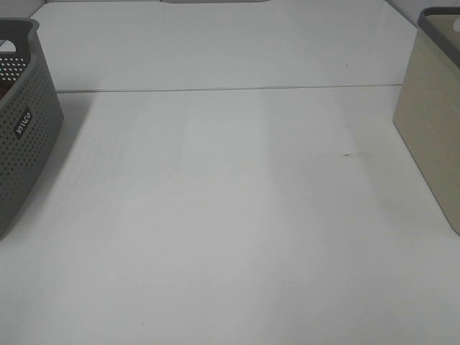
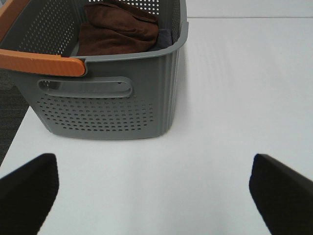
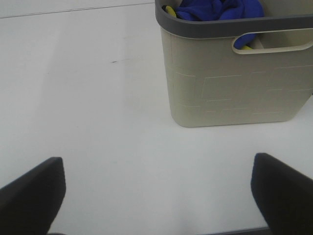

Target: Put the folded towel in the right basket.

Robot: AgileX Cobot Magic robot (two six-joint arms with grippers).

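Note:
A brown folded towel (image 2: 117, 29) lies inside the grey perforated left basket (image 2: 107, 107), which has an orange handle (image 2: 41, 62). This basket stands at the table's left edge (image 1: 21, 136). The beige right basket (image 3: 234, 83) with a dark grey rim holds a crumpled blue cloth (image 3: 220, 9); it stands at the right edge in the high view (image 1: 431, 122). My left gripper (image 2: 154, 169) is open and empty, over the table in front of the grey basket. My right gripper (image 3: 156, 169) is open and empty, in front of the beige basket. Neither gripper shows in the high view.
A white table (image 1: 230, 215) spans the space between the two baskets, with a seam (image 1: 230, 89) across its back. A small dark mark (image 1: 350, 154) lies near the right basket. A bit of yellow (image 3: 170, 10) shows beside the blue cloth.

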